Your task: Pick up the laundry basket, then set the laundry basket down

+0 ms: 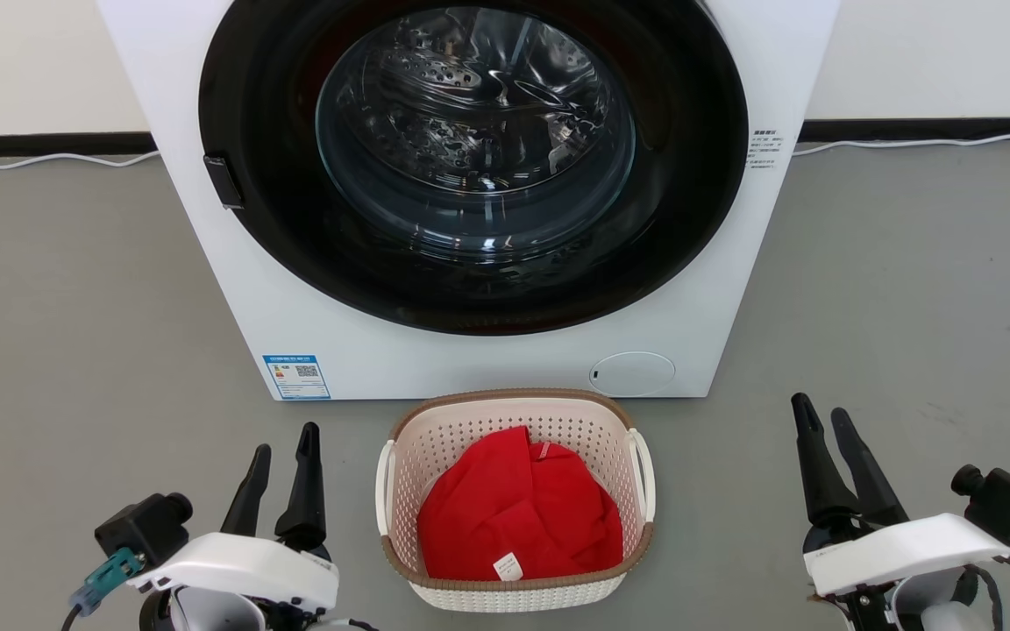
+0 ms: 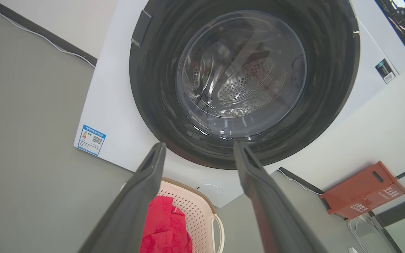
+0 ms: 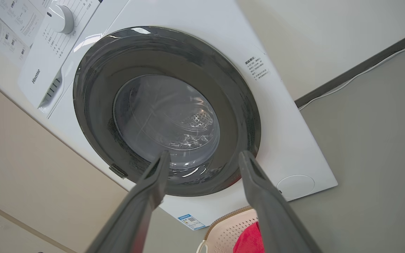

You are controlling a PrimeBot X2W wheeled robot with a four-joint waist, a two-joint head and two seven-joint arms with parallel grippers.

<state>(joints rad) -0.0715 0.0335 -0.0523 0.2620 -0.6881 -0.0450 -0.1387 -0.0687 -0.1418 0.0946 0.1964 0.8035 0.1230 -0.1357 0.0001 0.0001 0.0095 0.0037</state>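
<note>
My left gripper (image 1: 285, 441) and right gripper (image 1: 819, 407) open, empty; basket (image 1: 505, 601) looks light, stiff plastic, so I'd take its side handles (image 1: 644, 478).

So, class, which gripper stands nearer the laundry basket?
The left gripper: it stands close beside the left handle of the laundry basket, while the right gripper stands farther off.

basket (image 1: 505, 601) on floor (image 1: 75, 307); just fwd of washer (image 1: 470, 361); cloth (image 1: 518, 517) in basket
</note>
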